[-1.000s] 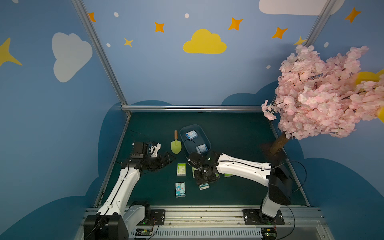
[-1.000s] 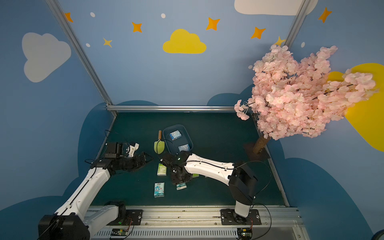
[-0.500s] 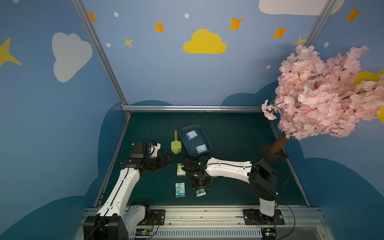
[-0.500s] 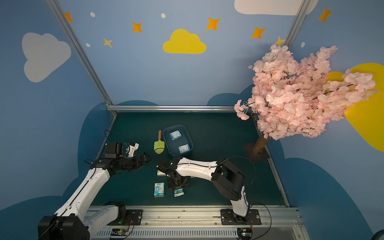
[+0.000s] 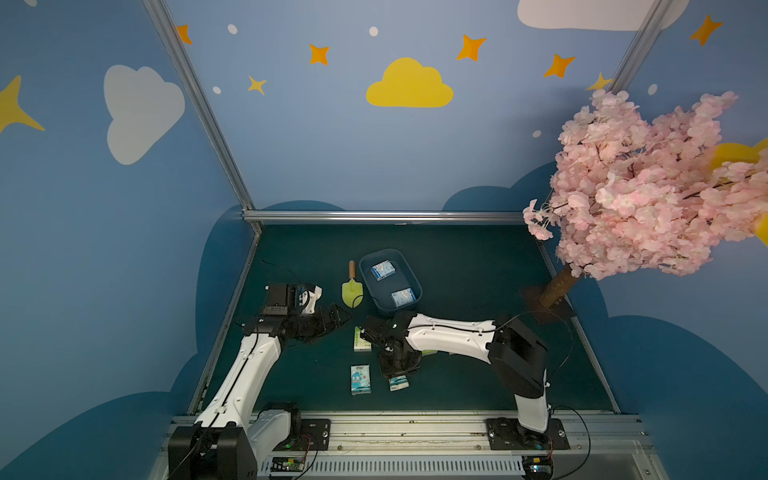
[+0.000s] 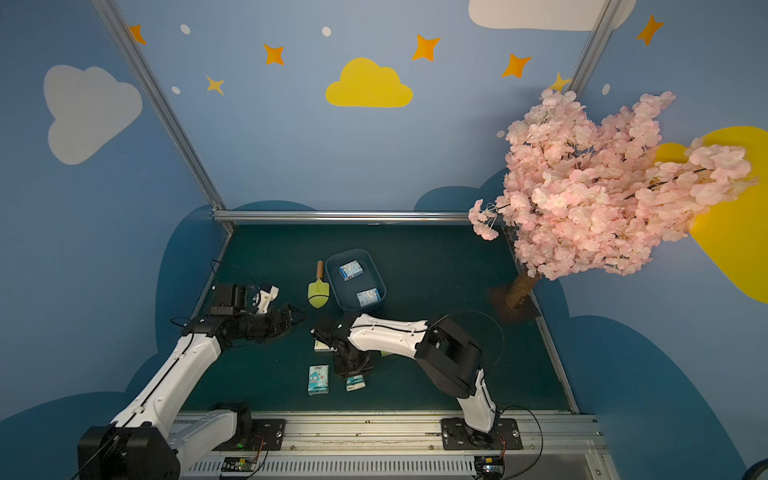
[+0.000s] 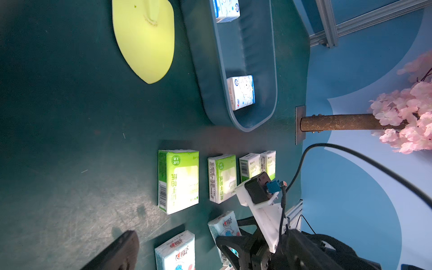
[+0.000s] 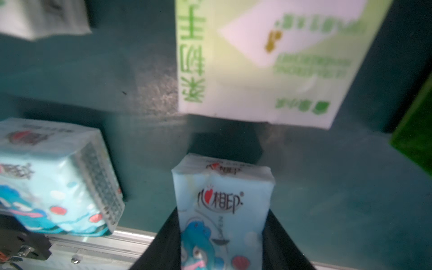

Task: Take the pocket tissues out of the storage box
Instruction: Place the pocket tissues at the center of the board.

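The blue-grey storage box (image 5: 409, 272) (image 6: 376, 272) (image 7: 233, 118) stands mid-table with two light-blue pocket tissues (image 5: 382, 270) (image 5: 403, 297) (image 6: 350, 270) (image 6: 369, 297) inside. My right gripper (image 5: 397, 368) (image 6: 355, 370) (image 8: 222, 233) points down near the table's front, shut on a light-blue pack (image 8: 222, 198) (image 5: 399, 383) (image 7: 224, 228). Another light-blue pack (image 5: 360, 379) (image 8: 53, 182) lies just left of it. Several green packs (image 7: 178, 181) (image 7: 222, 178) (image 5: 362, 338) lie in a row behind. My left gripper (image 5: 336, 318) (image 6: 291, 320) hovers open and empty, left of the green packs.
A yellow-green trowel (image 5: 352, 286) (image 6: 318, 291) (image 7: 145, 39) lies just left of the box. The pink blossom tree's trunk and base plate (image 5: 548, 301) stand at the right edge, with branches overhanging. A metal rail (image 5: 395, 428) runs along the front.
My right gripper has carried the light-blue pack toward the front edge and slightly left, beside the other blue pack. The left arm has not moved.
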Controlling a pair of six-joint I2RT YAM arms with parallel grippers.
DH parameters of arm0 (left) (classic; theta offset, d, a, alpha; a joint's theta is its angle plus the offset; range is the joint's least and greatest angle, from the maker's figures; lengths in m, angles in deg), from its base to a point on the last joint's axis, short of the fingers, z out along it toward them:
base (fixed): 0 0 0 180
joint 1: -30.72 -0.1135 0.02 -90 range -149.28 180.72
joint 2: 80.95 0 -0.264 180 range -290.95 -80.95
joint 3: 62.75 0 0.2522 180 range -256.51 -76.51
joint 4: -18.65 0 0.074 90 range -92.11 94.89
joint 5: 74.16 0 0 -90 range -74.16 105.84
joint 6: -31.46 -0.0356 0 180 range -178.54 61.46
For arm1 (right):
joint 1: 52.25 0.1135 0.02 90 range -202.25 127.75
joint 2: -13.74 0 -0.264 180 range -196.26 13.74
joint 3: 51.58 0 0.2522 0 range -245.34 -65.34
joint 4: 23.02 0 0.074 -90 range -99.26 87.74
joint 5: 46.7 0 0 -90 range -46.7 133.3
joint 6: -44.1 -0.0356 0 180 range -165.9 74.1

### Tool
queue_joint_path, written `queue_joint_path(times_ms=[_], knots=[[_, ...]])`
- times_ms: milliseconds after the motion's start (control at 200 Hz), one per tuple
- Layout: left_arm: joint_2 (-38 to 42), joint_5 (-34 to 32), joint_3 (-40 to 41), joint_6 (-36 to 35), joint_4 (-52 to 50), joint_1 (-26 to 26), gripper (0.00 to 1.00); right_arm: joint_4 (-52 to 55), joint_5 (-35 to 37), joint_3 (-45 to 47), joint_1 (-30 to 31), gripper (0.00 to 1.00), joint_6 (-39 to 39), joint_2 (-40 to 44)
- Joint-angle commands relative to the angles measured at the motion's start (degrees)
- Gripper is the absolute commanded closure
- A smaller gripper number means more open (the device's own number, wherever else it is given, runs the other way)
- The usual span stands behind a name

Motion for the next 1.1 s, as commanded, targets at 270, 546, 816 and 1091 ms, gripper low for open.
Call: queue_joint_path(times_ms=[270, 546, 816, 1091], knots=[[-0.6, 1.2, 0.7, -1.1, 0.7, -0.2, 0.0, -1.2, -0.1, -0.2, -0.6, 0.37, -0.9, -1.5], [-1.0, 1.1, 0.6, -1.3, 0.5, -0.2, 0.0, 1.7, 0.2, -0.5, -0.6, 0.25, -0.7, 1.0], [-0.8, 1.2, 0.4, -1.3, 0.6, -0.4, 0.0, 7.9, 2.3, -3.3, -0.6, 0.14, 0.3, 5.7], [-2.1, 4.6, -2.5, 1.9, 3.6, -1.4, 0.0, 12.8, 6.6, -7.4, -4.7, 0.03, 5.9, 9.9]])
